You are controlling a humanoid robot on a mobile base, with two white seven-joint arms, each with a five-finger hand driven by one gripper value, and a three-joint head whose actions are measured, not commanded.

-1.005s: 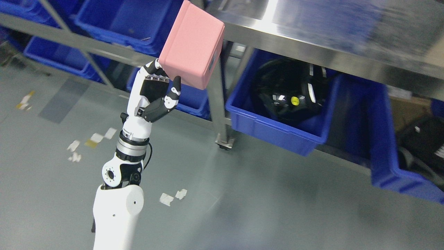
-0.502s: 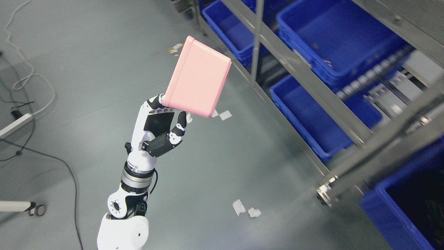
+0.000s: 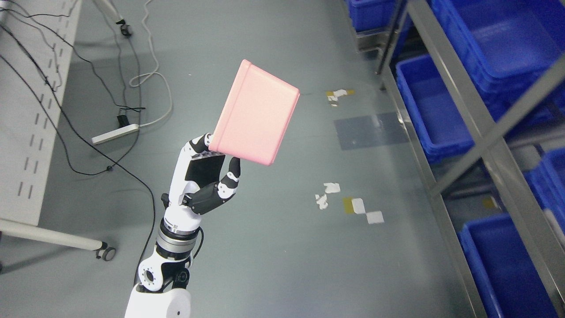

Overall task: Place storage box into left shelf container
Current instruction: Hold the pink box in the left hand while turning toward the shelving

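1. The left hand (image 3: 207, 181) is raised above the grey floor (image 3: 273, 256), palm up, its fingers (image 3: 232, 173) clamped on the lower edge of the pink storage box (image 3: 256, 119).
2. The storage box is held in the air, tilted, its bottom facing the camera, well apart from the shelf.
3. The metal shelf (image 3: 481, 145) runs along the right edge, carrying blue containers (image 3: 435, 115).
4. Paper scraps (image 3: 348, 205) lie on the floor between hand and shelf.
5. A white power strip (image 3: 115, 134) with cables lies at the upper left.
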